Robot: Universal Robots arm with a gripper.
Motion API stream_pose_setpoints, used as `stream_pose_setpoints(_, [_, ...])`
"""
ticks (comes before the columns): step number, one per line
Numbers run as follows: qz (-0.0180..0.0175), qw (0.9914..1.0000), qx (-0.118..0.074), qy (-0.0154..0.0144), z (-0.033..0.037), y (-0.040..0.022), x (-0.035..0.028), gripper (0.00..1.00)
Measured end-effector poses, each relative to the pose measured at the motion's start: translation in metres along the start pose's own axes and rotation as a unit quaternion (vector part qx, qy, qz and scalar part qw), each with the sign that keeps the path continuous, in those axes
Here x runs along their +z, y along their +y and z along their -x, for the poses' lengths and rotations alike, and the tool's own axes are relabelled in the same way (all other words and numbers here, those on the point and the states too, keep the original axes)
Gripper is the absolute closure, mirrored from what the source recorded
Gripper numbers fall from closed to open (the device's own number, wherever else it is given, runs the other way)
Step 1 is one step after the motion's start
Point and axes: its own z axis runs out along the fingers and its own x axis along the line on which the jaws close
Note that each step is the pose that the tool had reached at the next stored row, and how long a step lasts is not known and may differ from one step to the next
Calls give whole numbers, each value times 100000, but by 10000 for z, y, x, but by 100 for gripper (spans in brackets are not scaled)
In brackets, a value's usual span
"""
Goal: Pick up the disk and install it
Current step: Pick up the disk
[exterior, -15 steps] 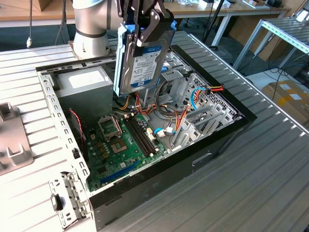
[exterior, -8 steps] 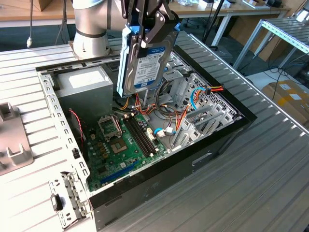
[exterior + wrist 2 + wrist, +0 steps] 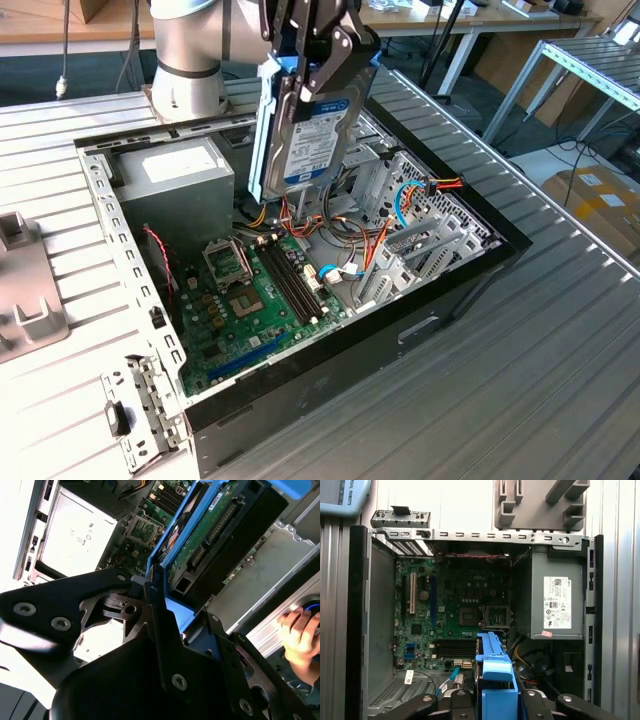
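The open computer case is lying on its side on the ribbed metal table, its inside facing up. The grey power supply is sitting in the case's far corner, at the exterior view's left. The green motherboard is covering the case's floor in front of it, and the metal drive cage is standing along the case's wall at the exterior view's right.

The disk is hanging on edge above the case, over the gap between the power supply and the drive cage, clear of everything inside. Its labelled face is turning toward the exterior view's right. In the second wrist view its green circuit-board side is showing. The gripper is reaching down over the case, and its jaws are clamping tight on the disk's upper end, one black finger pressing across the blue mounting piece on each side, so the disk's body is projecting below them toward the case.

A person's hand is resting off to one side of the case.
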Motion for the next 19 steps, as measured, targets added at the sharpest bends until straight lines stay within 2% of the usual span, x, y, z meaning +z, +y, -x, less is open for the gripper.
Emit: stream_pose_setpoints(19, [28,100000,2,2,-121,-166,5,63])
